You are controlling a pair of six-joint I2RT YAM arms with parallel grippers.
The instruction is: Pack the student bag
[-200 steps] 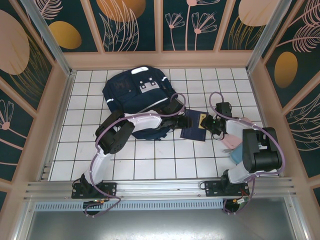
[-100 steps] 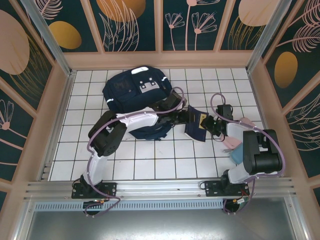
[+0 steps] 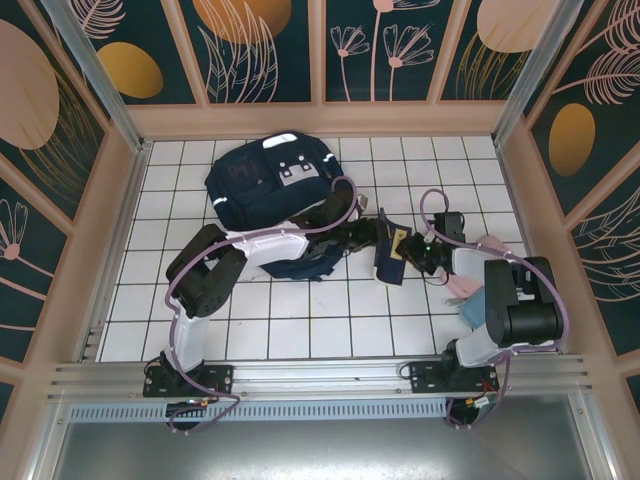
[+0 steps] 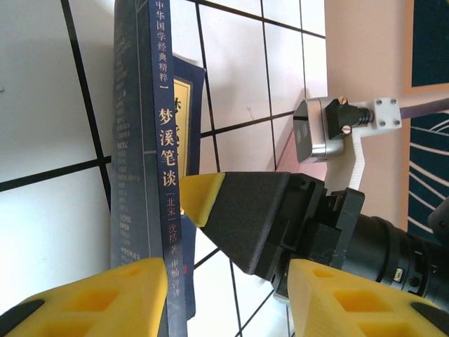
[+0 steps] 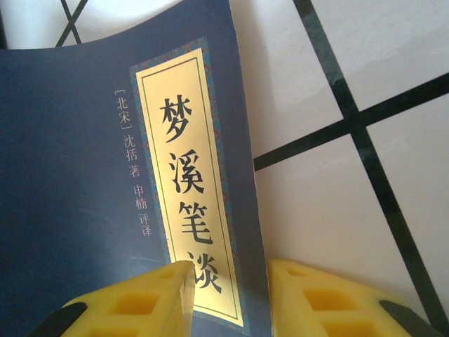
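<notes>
The book is standing on edge on the white-tiled table, tilting, with a claw at each side of it. The right wrist view is showing the book cover-on. A yellow panel on the dark blue is carrying the title 梦溪笔谈 in large black characters, with [北宋] 沈括 著 and 申楠 评译 in white beside it. The left wrist view is showing the book spine-on instead: 中华国学经典精粹 at the top, 梦溪笔谈 again below, then [北宋] 沈括 著. The small print on the back cover is too fine to read. The right claw is holding its yellow fingers apart at the book's edge. From the left wrist, one of those fingers is seen pressing its yellow tip on the cover just beside the spine. The left claw is straddling the book, released: one finger is lying against the back cover and the other is standing clear. The top view is giving the wider layout, with the left claw at the book's left and the right claw at its right. The bag is lying on the table near the book, beyond it and to its left, with no legible writing on its grey-white patches. To the book's right, a pink thing and a pale blue thing are lying by the right arm.
</notes>
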